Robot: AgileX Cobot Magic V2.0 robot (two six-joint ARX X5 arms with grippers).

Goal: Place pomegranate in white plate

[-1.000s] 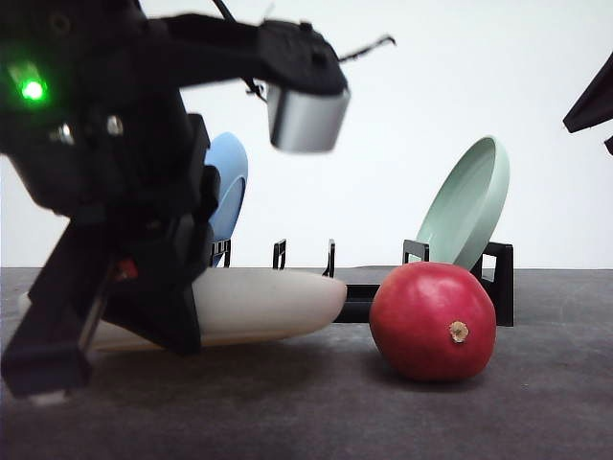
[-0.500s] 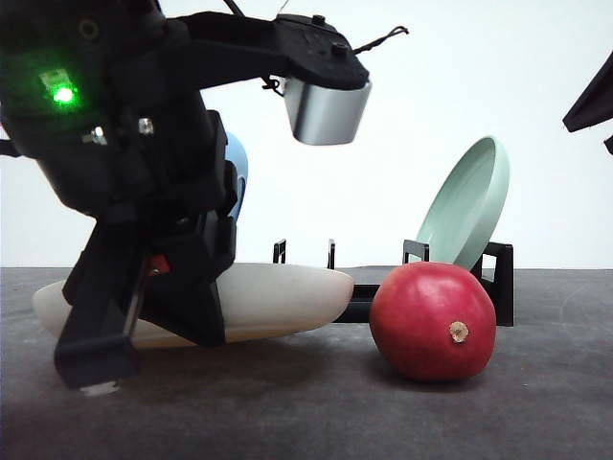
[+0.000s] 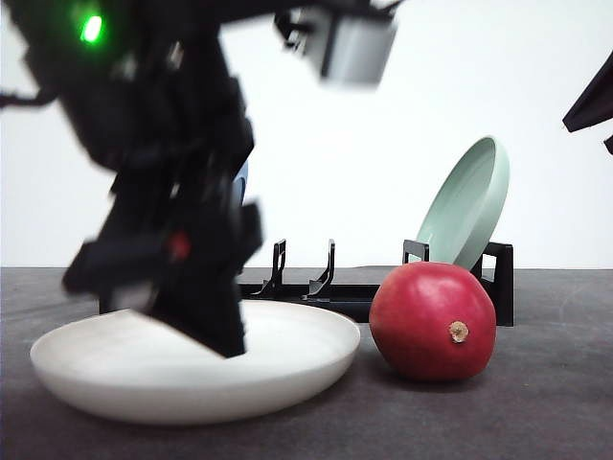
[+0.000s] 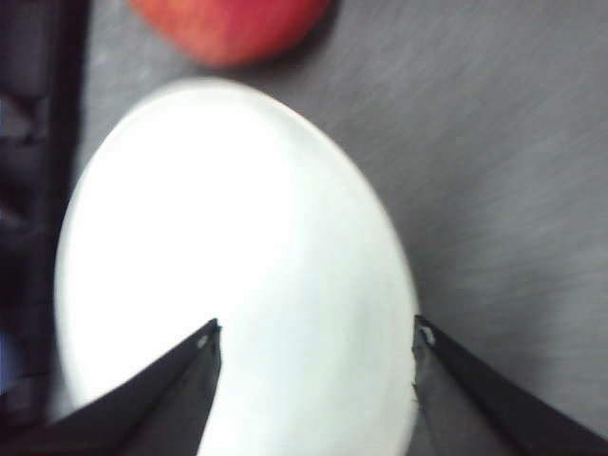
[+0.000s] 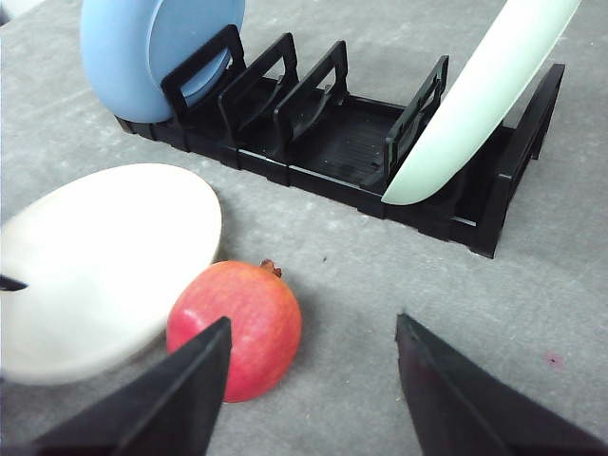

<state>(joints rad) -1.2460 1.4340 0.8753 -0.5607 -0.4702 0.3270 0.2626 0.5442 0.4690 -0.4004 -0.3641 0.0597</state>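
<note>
Left end effector spread wide, empty, above round cream plate; glossy red pomegranate just beyond, black rack behind.

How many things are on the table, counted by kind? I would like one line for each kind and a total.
Plates: 3 (white plate, blue plate, pale green plate)
Fruit: 1 (pomegranate)
Dish rack: 1
Total: 5

A black dish rack on the grey table holds a blue plate and a leaning pale green plate at opposite ends
</note>
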